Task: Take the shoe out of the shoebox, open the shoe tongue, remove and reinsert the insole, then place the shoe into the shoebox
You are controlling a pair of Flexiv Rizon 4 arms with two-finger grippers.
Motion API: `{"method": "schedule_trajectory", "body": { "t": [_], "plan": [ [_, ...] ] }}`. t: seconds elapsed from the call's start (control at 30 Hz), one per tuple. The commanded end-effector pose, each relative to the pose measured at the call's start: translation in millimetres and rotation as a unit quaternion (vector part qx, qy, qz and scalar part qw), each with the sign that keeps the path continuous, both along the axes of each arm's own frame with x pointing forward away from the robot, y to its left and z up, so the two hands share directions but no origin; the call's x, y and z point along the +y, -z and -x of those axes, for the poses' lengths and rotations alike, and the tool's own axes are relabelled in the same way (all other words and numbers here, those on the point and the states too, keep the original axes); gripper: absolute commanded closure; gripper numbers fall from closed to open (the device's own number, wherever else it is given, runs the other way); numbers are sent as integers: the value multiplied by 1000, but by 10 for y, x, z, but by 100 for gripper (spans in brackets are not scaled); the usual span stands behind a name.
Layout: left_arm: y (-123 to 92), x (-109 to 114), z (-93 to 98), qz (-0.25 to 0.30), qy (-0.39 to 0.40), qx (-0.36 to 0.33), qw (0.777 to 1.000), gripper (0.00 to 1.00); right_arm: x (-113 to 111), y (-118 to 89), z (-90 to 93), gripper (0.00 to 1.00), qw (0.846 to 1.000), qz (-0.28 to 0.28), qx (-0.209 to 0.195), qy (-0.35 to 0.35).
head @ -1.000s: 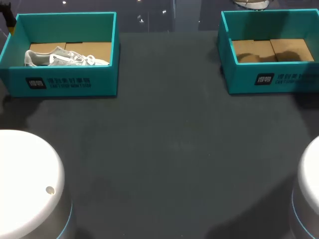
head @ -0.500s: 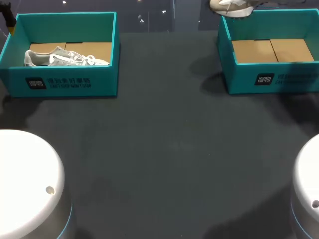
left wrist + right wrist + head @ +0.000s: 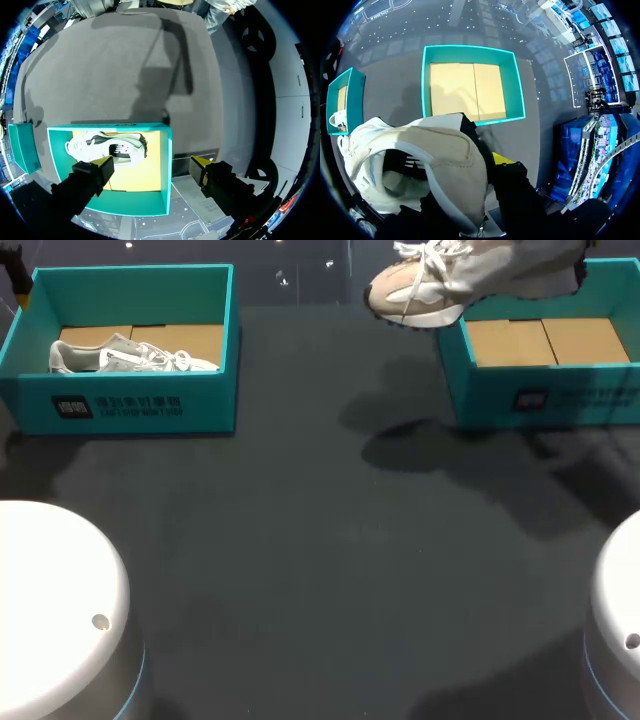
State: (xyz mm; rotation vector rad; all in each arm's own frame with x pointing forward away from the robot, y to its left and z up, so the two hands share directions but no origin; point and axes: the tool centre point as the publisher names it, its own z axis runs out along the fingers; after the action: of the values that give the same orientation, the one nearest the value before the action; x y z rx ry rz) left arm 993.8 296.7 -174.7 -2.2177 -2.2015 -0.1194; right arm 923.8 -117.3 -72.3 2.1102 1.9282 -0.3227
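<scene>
Beige-and-white laced shoe (image 3: pixel 440 285) hangs pinched at its heel end by my closed right gripper (image 3: pixel 470 167), the open teal cardboard shoebox (image 3: pixel 517 95) under and ahead of it; so narrow a hold may let the toe-heavy shoe pivot or slip out.

The shoe (image 3: pixel 440 285) is beige and white, the shoebox (image 3: pixel 480 390) teal, the table (image 3: pixel 340 540) dark grey.

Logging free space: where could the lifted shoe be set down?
Bare: the table between the left shoebox and right shoebox and all in front of them; the right shoebox's floor. Crowded: the left shoebox, holding a white shoe.
</scene>
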Motion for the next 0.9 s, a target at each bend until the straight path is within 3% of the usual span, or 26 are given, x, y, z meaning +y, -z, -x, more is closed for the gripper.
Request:
{"method": "schedule_trajectory", "body": {
  "t": [0.03, 0.43, 0.67, 0.9],
  "plan": [
    [-4, 3, -5, -1, 0, 0, 1000, 0, 165, 35, 443, 100, 997, 8, -68, -22],
    [-4, 3, -5, -1, 0, 0, 1000, 0, 687, 219, 956, 100, 997, 5, -76, -32],
    [-4, 3, -5, -1, 0, 0, 1000, 0, 951, 380, 1131, 100, 997, 2, -73, -26],
    [-4, 3, -5, -1, 0, 0, 1000, 0, 1179, 698, 1260, 100, 997, -9, -75, -13]
  ]
}}
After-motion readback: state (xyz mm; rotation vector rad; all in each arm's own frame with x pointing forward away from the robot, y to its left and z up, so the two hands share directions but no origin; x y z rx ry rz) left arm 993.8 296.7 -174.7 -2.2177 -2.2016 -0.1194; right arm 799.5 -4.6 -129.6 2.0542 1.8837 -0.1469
